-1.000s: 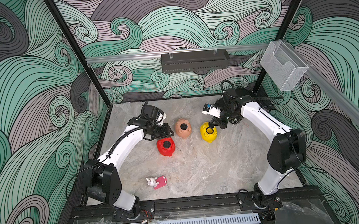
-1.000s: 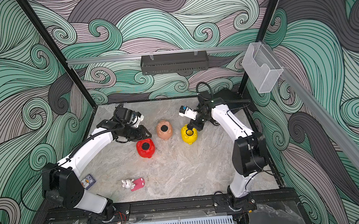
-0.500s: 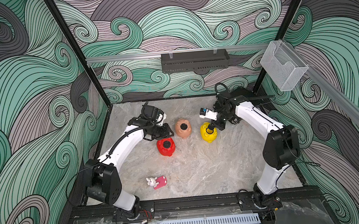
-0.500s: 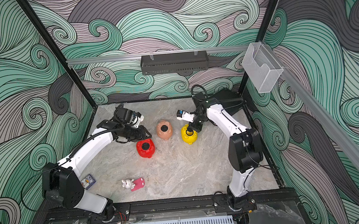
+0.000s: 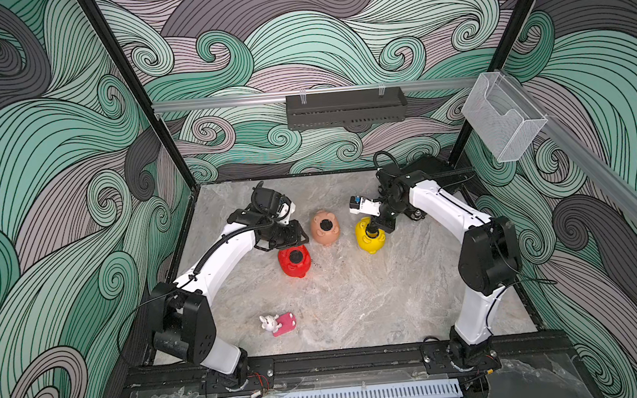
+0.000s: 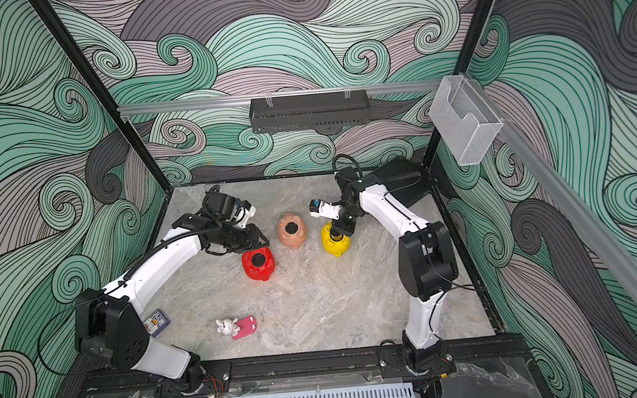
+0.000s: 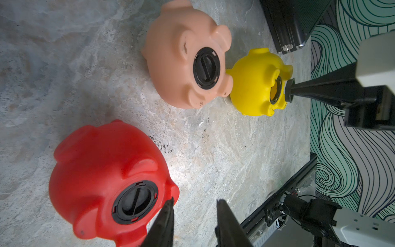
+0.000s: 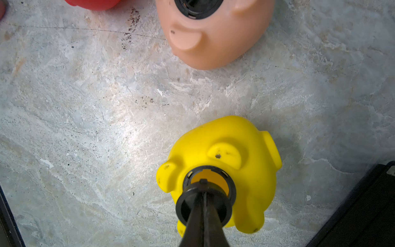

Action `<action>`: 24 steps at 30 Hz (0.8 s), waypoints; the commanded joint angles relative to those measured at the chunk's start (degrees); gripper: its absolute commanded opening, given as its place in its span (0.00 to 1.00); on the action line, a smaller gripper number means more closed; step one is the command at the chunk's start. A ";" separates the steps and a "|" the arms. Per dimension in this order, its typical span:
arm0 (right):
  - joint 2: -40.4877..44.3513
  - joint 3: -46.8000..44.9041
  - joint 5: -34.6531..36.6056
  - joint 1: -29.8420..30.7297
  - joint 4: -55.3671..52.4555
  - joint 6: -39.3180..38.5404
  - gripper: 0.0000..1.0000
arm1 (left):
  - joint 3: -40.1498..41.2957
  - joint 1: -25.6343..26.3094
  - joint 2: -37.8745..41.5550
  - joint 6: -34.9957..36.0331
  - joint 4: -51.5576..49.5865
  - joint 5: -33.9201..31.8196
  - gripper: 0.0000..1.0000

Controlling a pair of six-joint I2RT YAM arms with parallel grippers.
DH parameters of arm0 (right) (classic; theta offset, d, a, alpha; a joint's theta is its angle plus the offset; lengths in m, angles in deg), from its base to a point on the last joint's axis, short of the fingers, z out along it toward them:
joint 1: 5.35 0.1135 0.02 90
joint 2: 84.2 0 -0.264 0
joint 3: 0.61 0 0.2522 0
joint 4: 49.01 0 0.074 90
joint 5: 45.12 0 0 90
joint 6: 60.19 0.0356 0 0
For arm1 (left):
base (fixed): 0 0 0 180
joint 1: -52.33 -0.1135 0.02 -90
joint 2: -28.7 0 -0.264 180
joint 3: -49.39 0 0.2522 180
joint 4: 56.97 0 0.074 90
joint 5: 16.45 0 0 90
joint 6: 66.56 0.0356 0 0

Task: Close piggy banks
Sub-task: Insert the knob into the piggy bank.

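Three piggy banks lie belly-up on the marble floor. The red pig (image 5: 295,263) (image 7: 102,171) and the peach-pink pig (image 5: 325,229) (image 7: 181,64) each have a black plug seated in the belly hole. The yellow pig (image 5: 369,239) (image 8: 252,171) still shows its hole uncovered. My right gripper (image 8: 203,188) (image 5: 371,227) is shut on a round black plug (image 8: 186,205), held just over that hole, partly overlapping its rim. My left gripper (image 7: 194,200) (image 5: 293,243) stands open beside the red pig, one fingertip (image 7: 170,203) at its foot, nothing between the fingers.
A white bunny toy (image 5: 268,323) with a pink flat piece (image 5: 285,323) lies near the front. A small card box (image 6: 157,322) sits by the left arm's base. A black box (image 5: 436,166) fills the back right corner. Black frame rails edge the floor.
The right arm has swung slightly left, keeping the plug over the yellow pig. The left arm and the pigs have not visibly moved.
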 commanded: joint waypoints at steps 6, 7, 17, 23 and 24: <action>-1.84 1.69 1.30 0.26 -1.17 -1.05 0.00 | -0.57 -0.29 -0.32 -0.04 0.49 0.94 0.34; -2.17 1.88 1.50 0.27 -1.16 -1.00 0.00 | -0.49 -0.29 -0.32 -0.02 0.49 0.94 0.34; -3.53 1.72 2.40 0.71 -1.16 -1.48 0.00 | -0.71 -0.25 -1.02 0.01 0.76 1.11 0.34; -3.98 1.74 3.10 0.71 -1.20 -2.04 0.00 | -0.92 -0.30 -1.54 0.00 0.77 1.11 0.34; -4.07 1.67 3.28 0.71 -1.16 -2.06 0.00 | -1.08 -0.30 -1.62 0.05 0.77 1.11 0.34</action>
